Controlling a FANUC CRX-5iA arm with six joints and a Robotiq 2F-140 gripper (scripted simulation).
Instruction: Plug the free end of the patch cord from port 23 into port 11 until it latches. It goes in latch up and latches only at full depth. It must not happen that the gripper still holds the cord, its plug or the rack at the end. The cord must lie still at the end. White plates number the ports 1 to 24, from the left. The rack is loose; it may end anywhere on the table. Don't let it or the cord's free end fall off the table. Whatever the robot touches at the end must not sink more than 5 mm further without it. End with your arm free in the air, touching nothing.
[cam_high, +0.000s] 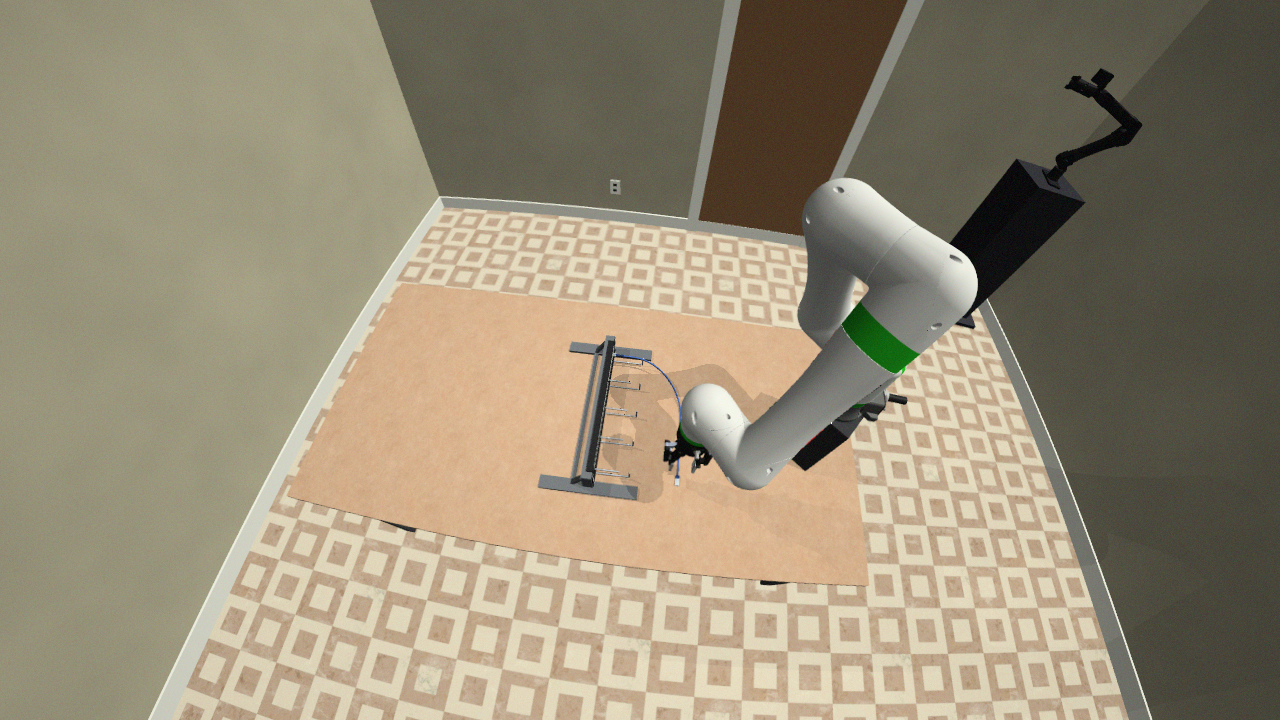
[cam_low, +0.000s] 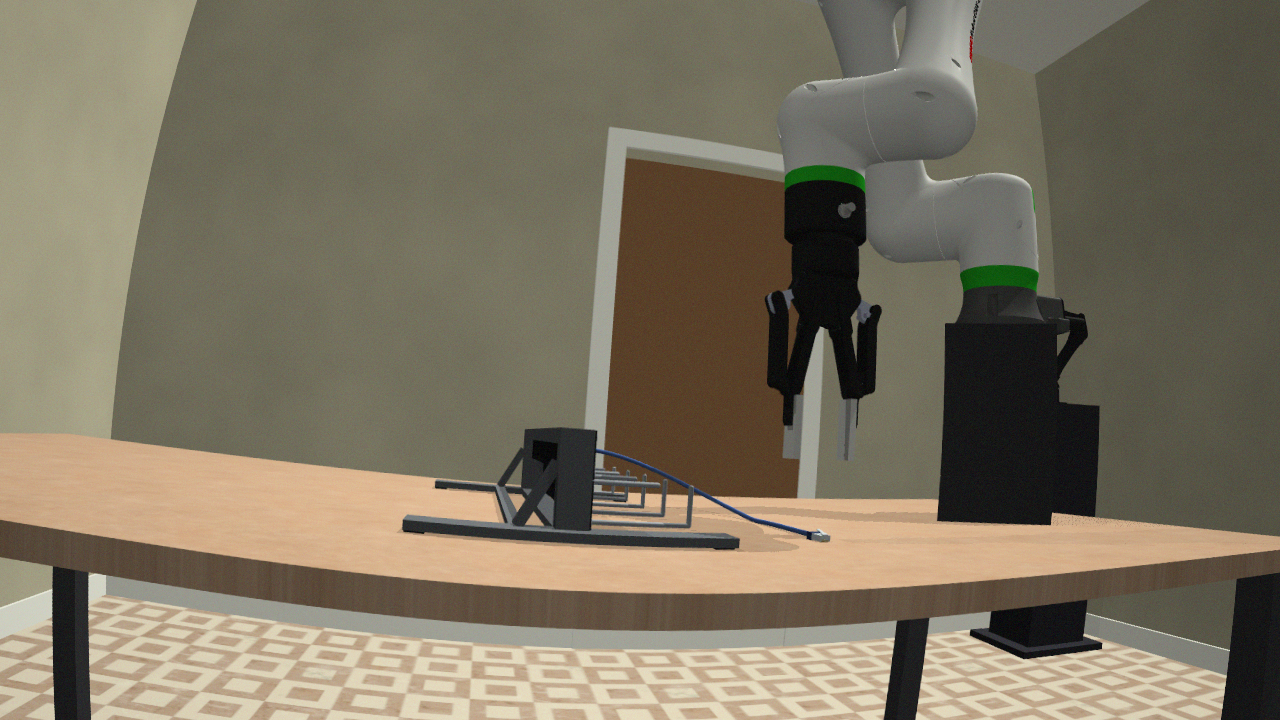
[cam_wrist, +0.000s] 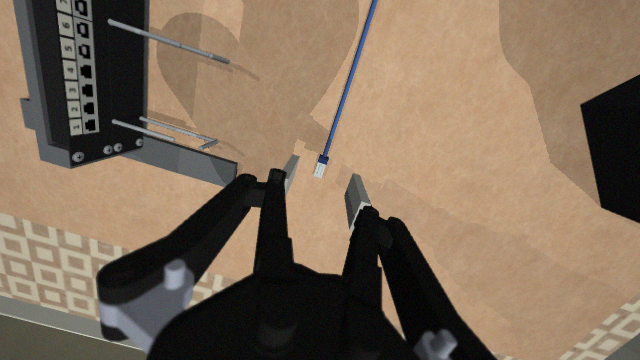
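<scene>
The dark patch-panel rack (cam_high: 595, 416) stands on the wooden table, also in the side view (cam_low: 559, 492). The wrist view shows its low-numbered end (cam_wrist: 82, 75) with white number plates. A blue patch cord (cam_high: 662, 380) runs from the rack's far end in a curve over the table (cam_low: 705, 499). Its free plug (cam_wrist: 318, 166) lies flat on the table beside the rack's near foot (cam_low: 819, 536). My gripper (cam_low: 819, 443) points straight down and hangs well above the plug. Its fingers stand partly apart with nothing between them.
Thin metal cable bars (cam_wrist: 165, 42) stick out from the rack's front towards the cord. The robot's black pedestal (cam_low: 998, 420) stands at the table's right. The near table edge lies just past the rack's foot in the wrist view.
</scene>
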